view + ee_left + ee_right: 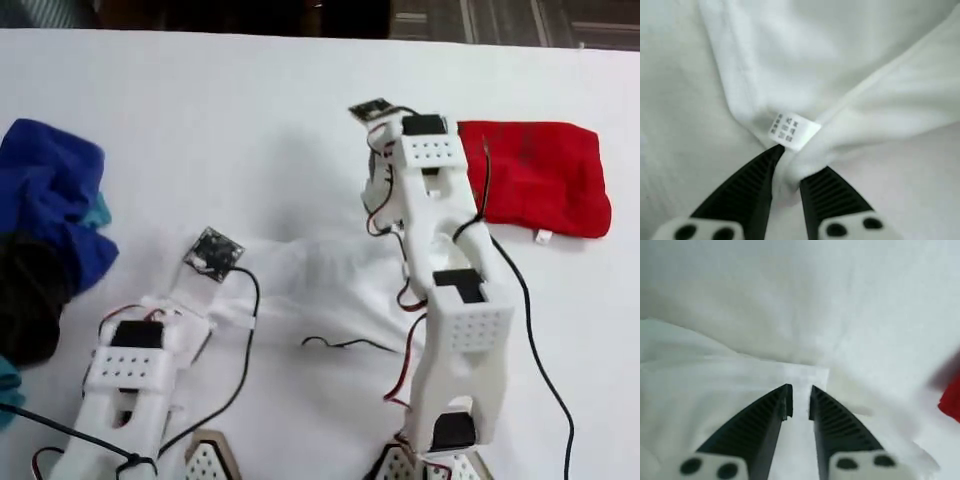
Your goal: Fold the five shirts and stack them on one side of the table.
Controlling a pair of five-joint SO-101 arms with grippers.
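White shirt (320,285) light, limp, bunches easily: left pincer (788,167) clamps the fold by its label, right pincer (799,402) is narrowly open over the cloth near an edge.

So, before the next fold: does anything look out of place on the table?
A loose black cable lies along the near edge of the white shirt; it might get caught in the fold. Nothing else stands out.

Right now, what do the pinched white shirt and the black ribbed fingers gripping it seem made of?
White cloth shirt: soft matte knit, likely cotton; it creases, bunches, and carries a sewn label. Black ribbed fingers: hard matte plastic, possibly printed, judging by fine ridges.
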